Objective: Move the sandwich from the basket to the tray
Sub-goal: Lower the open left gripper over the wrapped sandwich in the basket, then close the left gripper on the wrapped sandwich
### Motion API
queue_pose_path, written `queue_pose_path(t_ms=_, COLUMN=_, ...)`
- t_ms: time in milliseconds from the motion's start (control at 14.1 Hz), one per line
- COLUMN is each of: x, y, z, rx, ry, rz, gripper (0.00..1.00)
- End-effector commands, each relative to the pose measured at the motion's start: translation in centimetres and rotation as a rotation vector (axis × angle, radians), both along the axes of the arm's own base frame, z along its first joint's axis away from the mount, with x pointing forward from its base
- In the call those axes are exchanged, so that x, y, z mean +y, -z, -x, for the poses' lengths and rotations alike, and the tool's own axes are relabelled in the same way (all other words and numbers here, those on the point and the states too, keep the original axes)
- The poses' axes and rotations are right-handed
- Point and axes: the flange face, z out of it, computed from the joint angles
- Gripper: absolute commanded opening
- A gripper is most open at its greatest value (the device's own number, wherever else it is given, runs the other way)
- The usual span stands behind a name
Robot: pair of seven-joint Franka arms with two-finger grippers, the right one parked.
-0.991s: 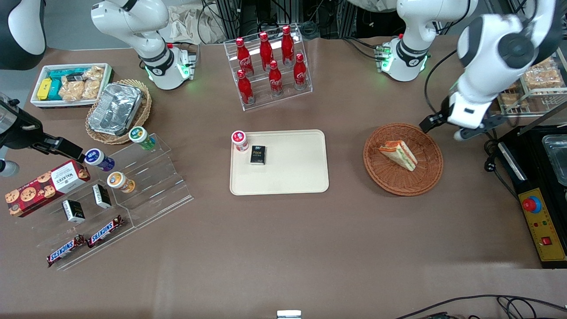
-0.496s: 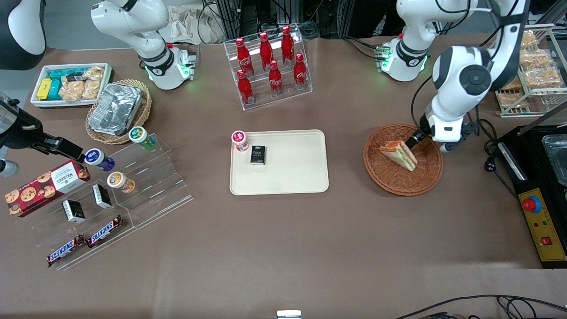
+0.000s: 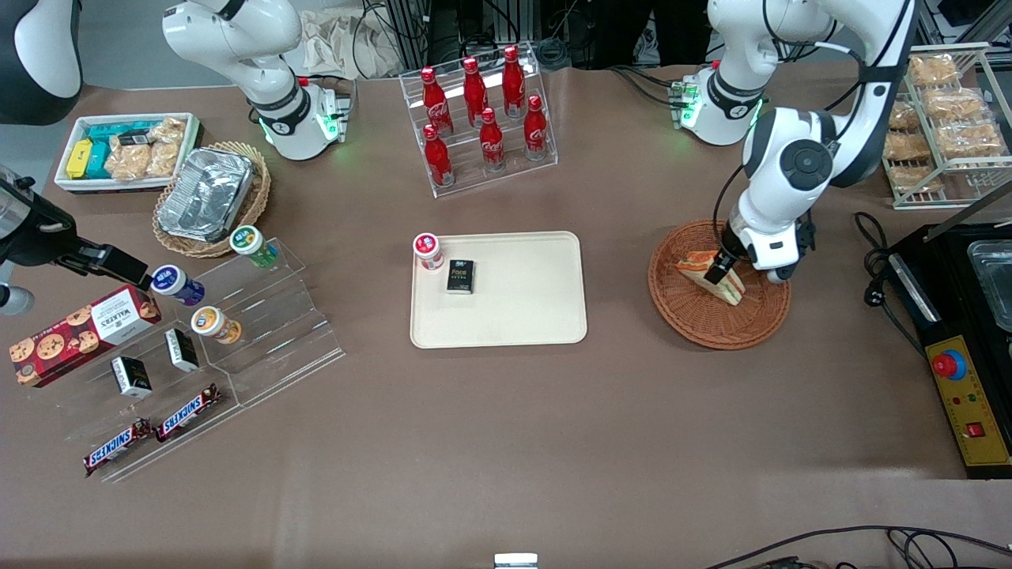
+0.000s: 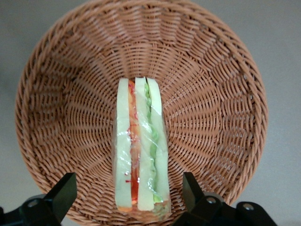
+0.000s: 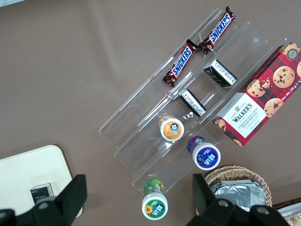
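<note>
The sandwich (image 3: 700,269), a wedge of white bread with red and green layers in clear wrap, lies in the round reddish-brown wicker basket (image 3: 688,316). My left gripper (image 3: 723,269) hangs right over it, open, one finger on each side of the wedge with a gap to the bread. In the left wrist view the sandwich (image 4: 140,155) stands on edge in the basket (image 4: 211,94) between my two black fingers (image 4: 63,193), with the gripper (image 4: 129,195) centred on it. The cream-beige tray (image 3: 522,308) lies beside the basket, toward the parked arm's end.
On the tray sit a small red-capped jar (image 3: 428,250) and a black box (image 3: 460,276). A rack of red cola bottles (image 3: 482,118) stands farther from the front camera. A wire rack of bagged snacks (image 3: 941,126) and a black control box (image 3: 968,395) lie at the working arm's end.
My left gripper has swung from beside the basket's rim to over the sandwich and come down towards it. The sandwich has not moved.
</note>
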Motion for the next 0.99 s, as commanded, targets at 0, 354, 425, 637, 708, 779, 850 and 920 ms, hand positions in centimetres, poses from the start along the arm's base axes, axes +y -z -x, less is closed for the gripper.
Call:
queue_pose_path(t_ms=0, x=-0.6, y=1.2, z=0.4, rx=-0.004, ry=-0.014, rz=-0.032, gripper=0.99)
queue_pose_path(t_ms=354, x=-0.7, y=1.9, z=0.4, rx=-0.045, ry=-0.058, rz=-0.073, gripper=0.62)
queue_pose_path(t_ms=425, x=-0.8, y=1.5, z=0.2, rx=-0.054, ry=-0.057, rz=-0.071, gripper=0.45)
queue_pose_path(t_ms=637, x=-0.9, y=-0.7, z=-0.7, rx=-0.071, ry=-0.064, rz=-0.074, gripper=0.09)
queue_pose_path(t_ms=708, x=-1.0, y=-2.0, z=-1.1, rx=-0.063, ry=-0.059, rz=-0.085, gripper=0.01)
queue_pose_path(t_ms=779, x=-1.0, y=-3.3, z=-1.7, rx=-0.052, ry=-0.077, rz=-0.093, gripper=0.00)
queue_pose_path(t_ms=850, x=-1.2, y=-4.9, z=-2.5, rx=-0.046, ry=-0.090, rz=-0.094, gripper=0.00)
queue_pose_path(t_ms=920, x=-1.3, y=-6.6, z=-3.4, rx=-0.037, ry=-0.096, rz=-0.103, gripper=0.00)
